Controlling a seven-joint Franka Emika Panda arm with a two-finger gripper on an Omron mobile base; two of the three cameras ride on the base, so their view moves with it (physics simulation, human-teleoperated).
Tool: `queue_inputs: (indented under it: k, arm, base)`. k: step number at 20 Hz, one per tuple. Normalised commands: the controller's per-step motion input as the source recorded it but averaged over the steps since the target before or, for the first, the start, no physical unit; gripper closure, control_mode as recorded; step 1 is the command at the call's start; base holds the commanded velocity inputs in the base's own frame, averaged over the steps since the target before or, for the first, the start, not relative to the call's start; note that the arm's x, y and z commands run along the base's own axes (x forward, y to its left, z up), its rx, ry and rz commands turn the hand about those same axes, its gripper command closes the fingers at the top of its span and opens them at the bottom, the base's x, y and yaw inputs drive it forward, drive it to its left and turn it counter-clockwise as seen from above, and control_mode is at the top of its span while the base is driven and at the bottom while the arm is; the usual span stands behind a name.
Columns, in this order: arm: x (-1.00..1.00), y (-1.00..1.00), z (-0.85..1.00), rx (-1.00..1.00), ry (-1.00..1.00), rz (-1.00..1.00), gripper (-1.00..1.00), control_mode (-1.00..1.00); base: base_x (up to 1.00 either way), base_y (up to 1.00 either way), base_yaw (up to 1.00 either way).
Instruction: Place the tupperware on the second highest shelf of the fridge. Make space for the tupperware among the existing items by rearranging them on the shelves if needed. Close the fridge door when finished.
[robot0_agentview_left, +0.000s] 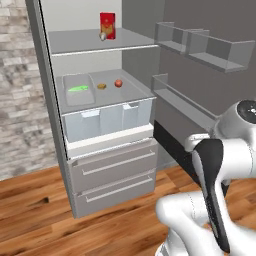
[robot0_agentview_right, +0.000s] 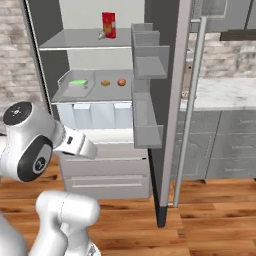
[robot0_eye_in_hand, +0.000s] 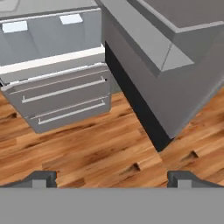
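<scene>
While gripper (robot0_eye_in_hand: 112, 178) hangs wide open, empty, over floor, tupperware (robot0_agentview_left: 79, 89) sits far off on second highest shelf (robot0_agentview_left: 131, 89).

The left base view is looking from behind the arm's left side, forward and down into the open fridge (robot0_agentview_left: 107, 125), which is sitting in the centre-left of the frame, with the fridge door (robot0_agentview_left: 210, 75) running along the upper right. The right base view is facing the same fridge interior from the right, with the door edge-on at centre. The hand view is pointing down, high above the wooden floor (robot0_eye_in_hand: 96, 148), catching the grey drawers (robot0_eye_in_hand: 61, 94) at upper left.
</scene>
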Motion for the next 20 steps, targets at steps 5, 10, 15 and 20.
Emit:
queue_inputs:
  k: [5, 10, 15, 20]
  arm:
    - [0.00, -0.89, 0.00, 0.13, -0.24, -0.09, -1.00, -1.00]
    - [0.00, -0.99, 0.00, 0.19, -0.14, -0.05, -1.00, -1.00]
    - [0.00, -1.00, 0.00, 0.28, 0.00, 0.00, -1.00, -1.00]
    - [0.00, -1.00, 0.00, 0.30, 0.02, 0.00, -1.00, -1.00]
  base:
    - [0.00, 0.00, 0.00]
    - [0.00, 0.00, 0.00]
    - [0.00, 0.00, 0.00]
    - [0.00, 0.00, 0.00]
